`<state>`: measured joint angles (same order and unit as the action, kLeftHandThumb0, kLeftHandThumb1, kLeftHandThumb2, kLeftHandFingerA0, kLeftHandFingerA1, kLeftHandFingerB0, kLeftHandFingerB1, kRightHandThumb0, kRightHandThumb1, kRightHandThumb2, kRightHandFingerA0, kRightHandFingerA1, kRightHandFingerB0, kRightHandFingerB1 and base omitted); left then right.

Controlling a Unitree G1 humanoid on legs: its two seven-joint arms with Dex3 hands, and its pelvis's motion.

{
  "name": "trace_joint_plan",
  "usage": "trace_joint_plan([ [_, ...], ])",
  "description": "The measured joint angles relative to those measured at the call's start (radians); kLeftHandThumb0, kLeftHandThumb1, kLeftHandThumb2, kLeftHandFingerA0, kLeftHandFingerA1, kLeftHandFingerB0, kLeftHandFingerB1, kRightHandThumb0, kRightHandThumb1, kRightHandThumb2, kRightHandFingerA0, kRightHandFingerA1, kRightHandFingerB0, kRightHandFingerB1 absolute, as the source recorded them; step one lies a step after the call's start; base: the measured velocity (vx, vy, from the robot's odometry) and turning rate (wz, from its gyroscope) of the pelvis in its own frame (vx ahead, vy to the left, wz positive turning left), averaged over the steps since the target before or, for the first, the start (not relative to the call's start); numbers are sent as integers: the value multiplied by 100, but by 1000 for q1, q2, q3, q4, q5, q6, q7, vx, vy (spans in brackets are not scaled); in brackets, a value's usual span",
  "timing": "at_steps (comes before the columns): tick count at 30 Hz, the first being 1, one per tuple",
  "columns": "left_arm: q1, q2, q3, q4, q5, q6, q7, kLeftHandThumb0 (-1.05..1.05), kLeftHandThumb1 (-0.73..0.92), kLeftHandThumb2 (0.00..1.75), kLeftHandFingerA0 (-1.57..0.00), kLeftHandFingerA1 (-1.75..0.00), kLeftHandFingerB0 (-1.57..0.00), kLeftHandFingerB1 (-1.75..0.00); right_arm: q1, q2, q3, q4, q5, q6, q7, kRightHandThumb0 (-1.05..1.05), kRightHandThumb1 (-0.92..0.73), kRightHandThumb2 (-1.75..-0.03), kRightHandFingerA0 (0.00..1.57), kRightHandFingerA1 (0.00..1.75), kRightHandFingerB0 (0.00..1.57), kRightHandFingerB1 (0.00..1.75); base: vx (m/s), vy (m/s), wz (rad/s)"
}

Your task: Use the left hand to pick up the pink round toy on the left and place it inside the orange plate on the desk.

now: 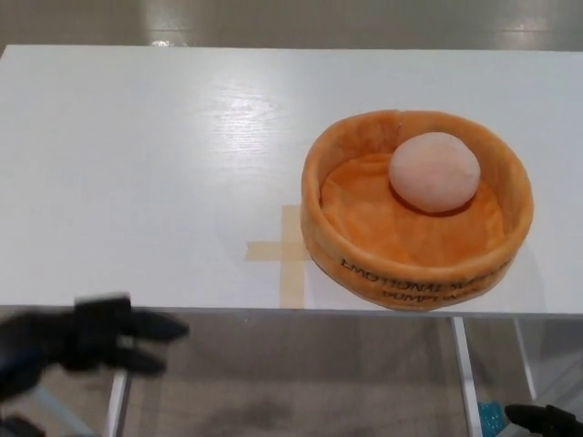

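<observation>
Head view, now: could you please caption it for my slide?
Pink round toy rests inside orange plate; left hand hangs empty below the desk edge.

The left hand (86, 339) was motion-blurred below the counter's (137, 182) near edge, its wrist cut off by the picture's left side. Only a sliver of the right hand (545, 419) showed at the bottom right corner. The orange plate's (364, 264) dark lettering was only partly readable.

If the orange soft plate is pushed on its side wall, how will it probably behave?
The orange plush plate looks like stuffed fabric, so its wall would probably dent before sliding. It seems light and may shift easily on the smooth white table. The pink round toy inside might roll.
</observation>
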<state>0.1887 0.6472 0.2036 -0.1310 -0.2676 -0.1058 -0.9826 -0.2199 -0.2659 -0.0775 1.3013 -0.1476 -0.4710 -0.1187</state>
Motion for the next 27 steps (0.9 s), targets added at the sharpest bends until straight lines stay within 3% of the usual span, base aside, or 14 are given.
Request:
trace_joint_plan([
  [1, 3, -3, -14, 31, -1, 2, -8, -26, 55, 56, -39, -45, -28, -30, 5, 0, 0, 1, 0, 0, 0, -37, -56, -58, 70, 51, 60, 43, 0, 0, 0],
  [3, 6, -13, -38, 100, -2, 4, -18, -36, 51, 65, -33, -47, -24, -35, 12, 0, 2, 4, 0, 1, 0, -37, -56, -58, 70, 51, 60, 43, 0, 0, 0],
  [11, -45, -62, -103, 370, 31, -10, 2, -27, 56, 57, -35, -42, -30, -31, 21, 0, 7, 6, 0, 1, 0, -36, -56, -57, 69, 49, 60, 43, 0, 0, 0],
  [15, -124, -99, -129, 578, 65, -34, 47, -39, 56, 67, -28, -42, -28, -36, 22, 0, 9, 6, 0, 2, 0, -37, -58, -57, 70, 51, 60, 43, 0, 0, 0],
  [22, -250, -152, -187, 841, 129, -61, 150, -40, 53, 66, -25, -40, -26, -35, 22, 0, 13, 5, 0, 2, 0, -35, -57, -58, 70, 51, 59, 44, 0, 0, 0],
  [23, -268, -162, -197, 877, 139, -62, 169, -37, 56, 58, -24, -34, -30, -31, 22, 0, 13, 5, 0, 2, 0, -35, -57, -58, 69, 49, 59, 43, 0, 0, 0],
  [25, -292, -174, -210, 923, 151, -65, 198, -37, 56, 58, -24, -34, -30, -31, 22, 0, 14, 5, 0, 2, 0, -35, -57, -58, 69, 49, 59, 43, 0, 0, 0],
  [27, -329, -197, -231, 989, 174, -69, 245, -44, 51, 68, -22, -40, -25, -36, 22, 0, 15, 5, 0, 2, 0, -35, -58, -57, 69, 51, 60, 43, 0, 0, 0],
])
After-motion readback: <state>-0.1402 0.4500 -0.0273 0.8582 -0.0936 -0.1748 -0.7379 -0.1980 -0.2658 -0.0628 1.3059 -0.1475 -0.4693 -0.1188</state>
